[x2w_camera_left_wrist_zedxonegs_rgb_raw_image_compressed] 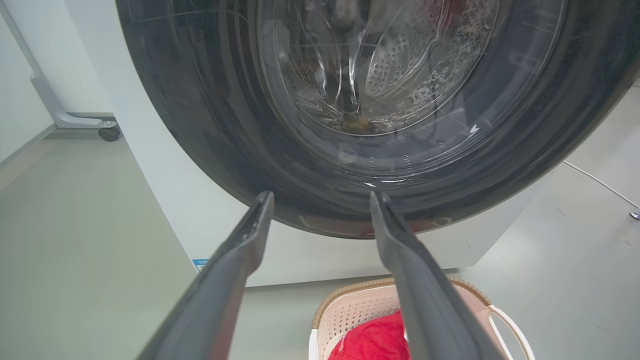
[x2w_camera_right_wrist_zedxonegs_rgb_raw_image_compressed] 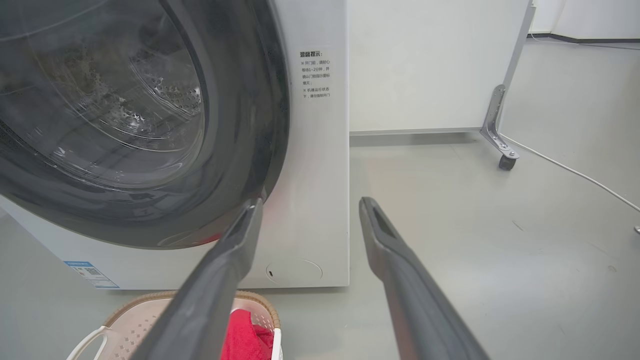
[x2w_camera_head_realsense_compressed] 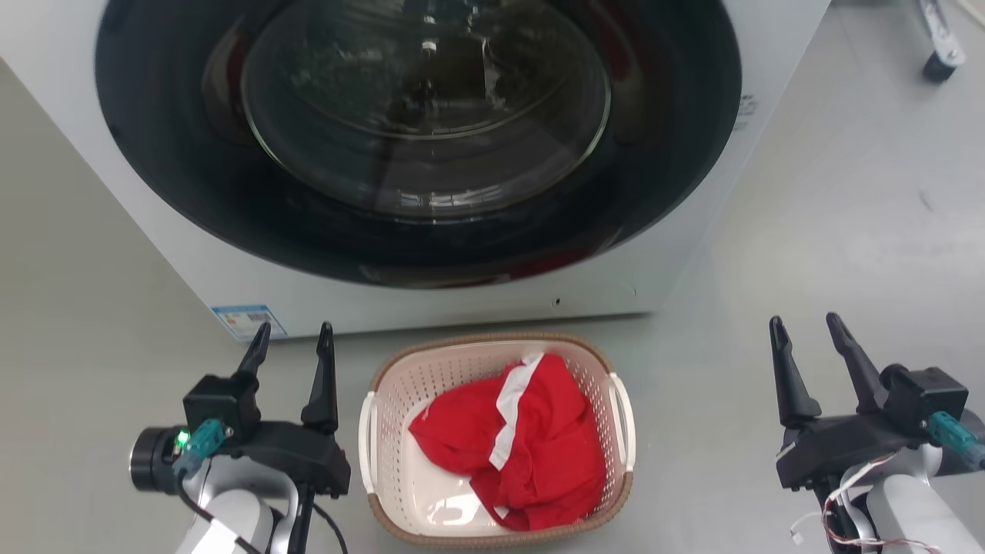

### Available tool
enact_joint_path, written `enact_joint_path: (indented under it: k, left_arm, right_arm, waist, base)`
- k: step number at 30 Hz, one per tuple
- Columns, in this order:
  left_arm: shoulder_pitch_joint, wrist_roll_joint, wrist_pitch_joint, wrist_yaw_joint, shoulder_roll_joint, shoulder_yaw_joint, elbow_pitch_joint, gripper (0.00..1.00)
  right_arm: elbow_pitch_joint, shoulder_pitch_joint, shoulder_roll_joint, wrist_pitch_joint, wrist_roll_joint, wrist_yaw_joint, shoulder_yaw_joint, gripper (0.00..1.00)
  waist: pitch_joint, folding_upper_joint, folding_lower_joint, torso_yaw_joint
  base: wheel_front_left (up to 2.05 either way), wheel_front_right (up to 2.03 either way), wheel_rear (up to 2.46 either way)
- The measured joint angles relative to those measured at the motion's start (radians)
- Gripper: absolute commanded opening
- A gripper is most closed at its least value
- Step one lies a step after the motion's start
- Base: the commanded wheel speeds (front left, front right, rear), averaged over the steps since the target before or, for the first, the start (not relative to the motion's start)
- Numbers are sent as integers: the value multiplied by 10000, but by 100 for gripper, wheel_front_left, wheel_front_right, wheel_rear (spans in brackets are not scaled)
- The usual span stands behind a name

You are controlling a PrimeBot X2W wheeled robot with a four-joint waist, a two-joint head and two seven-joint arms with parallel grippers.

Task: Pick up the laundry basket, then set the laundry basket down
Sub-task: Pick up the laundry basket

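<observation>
The laundry basket stands on the grey floor just in front of the washing machine, cream-white with perforated sides, a brown rim and white side handles. A red and white garment lies crumpled inside it. My left gripper hovers to the basket's left, open and empty. My right gripper is open farther off on the right, also empty. The left wrist view catches the basket low between and beside my fingers; the right wrist view has the basket at its lower left.
The white washing machine with its big dark round door rises right behind the basket. A caster leg stands at the far right. A white cable runs over the floor on the right.
</observation>
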Motion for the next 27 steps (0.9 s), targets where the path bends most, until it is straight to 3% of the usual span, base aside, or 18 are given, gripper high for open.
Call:
enact_joint_path:
  k: [16, 27]
  left_arm:
    - [-1853, -46, 648, -174, -232, -102, 395, 100]
    - [-3531, -238, 1570, -357, -428, -75, 1657, 100]
  right_arm:
    - [178, -1700, 132, -42, 0, 134, -2, 100]
    - [1035, -3461, 282, 153, -109, 399, 345, 100]
  waist:
    - [2451, 1, 2, -46]
    - [4054, 1, 1, -34]
  base:
    - [0, 0, 0]
    - [0, 0, 0]
